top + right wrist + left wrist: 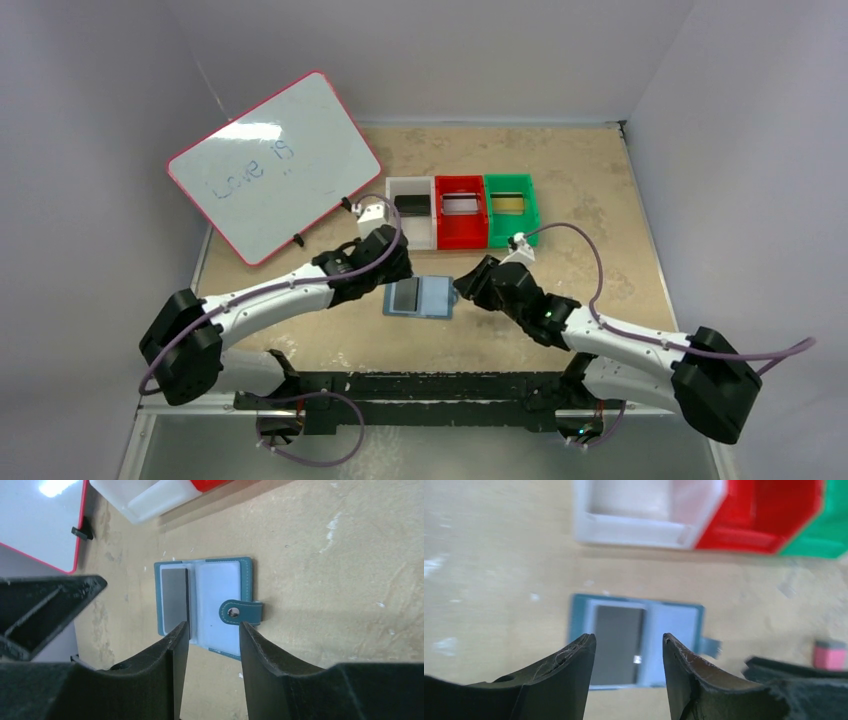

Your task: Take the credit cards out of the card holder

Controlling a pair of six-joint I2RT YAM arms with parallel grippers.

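Card holder [437, 297] open, grey card [405, 295] left inside. Left gripper [629, 642], right gripper [214, 627] both parted, empty. Next: probably pin holder, pinch card.

Top external: high behind the arm bases [182, 350], looking down on the whole table [600, 190].
Left wrist: close, past the left fingers [569, 680].
Right wrist: close, past the right fingers [165, 680].
Shared: card holder [421, 297], all three views.

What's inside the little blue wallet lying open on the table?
One dark grey flat card sits in the left pocket of the slate-blue wallet. The pale blue right pocket looks empty. Any cards tucked underneath would be hidden.
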